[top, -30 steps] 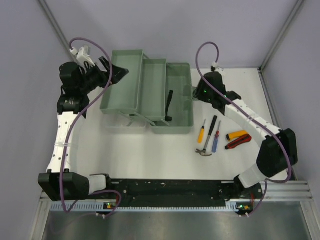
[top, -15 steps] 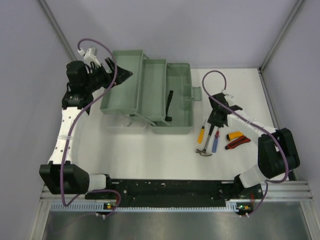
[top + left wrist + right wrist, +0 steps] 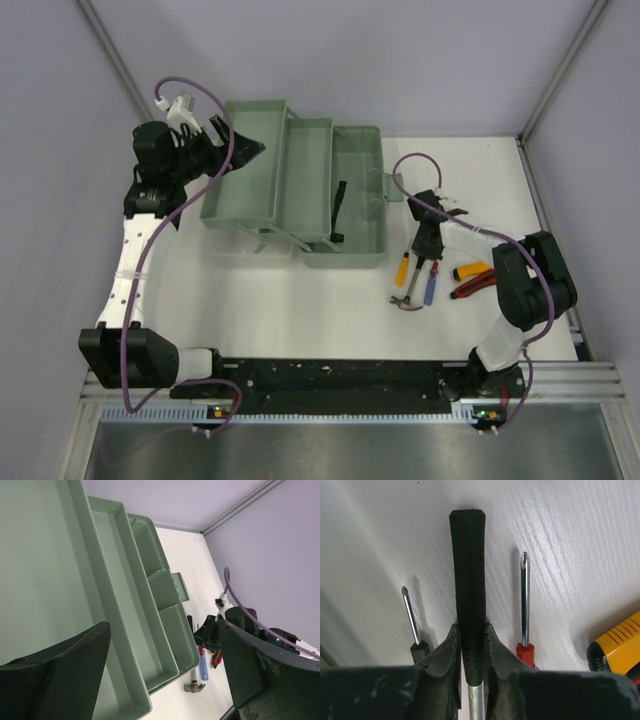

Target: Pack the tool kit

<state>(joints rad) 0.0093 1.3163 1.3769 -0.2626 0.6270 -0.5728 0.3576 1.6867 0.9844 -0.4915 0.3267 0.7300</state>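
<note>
The pale green toolbox (image 3: 250, 175) stands open with its trays stepped out; a black-handled tool (image 3: 339, 210) lies in its lowest compartment. On the table to its right lie a small hammer (image 3: 407, 300), a yellow screwdriver (image 3: 402, 268) and a blue screwdriver (image 3: 431, 283). My right gripper (image 3: 428, 240) is down among them. In the right wrist view it (image 3: 470, 635) is shut on the hammer's black handle (image 3: 469, 570), with a screwdriver shaft on either side. My left gripper (image 3: 245, 150) hangs open over the toolbox's left tray (image 3: 45, 570), holding nothing.
A yellow utility knife (image 3: 474, 269) and a red one (image 3: 470, 288) lie just right of the screwdrivers; the yellow one's end (image 3: 617, 647) shows beside my right fingers. Grey walls close in the table on the left, back and right.
My right arm swung from beside the toolbox down onto the tools, and its jaws closed round the hammer handle. The left arm shifted slightly, then held still.
</note>
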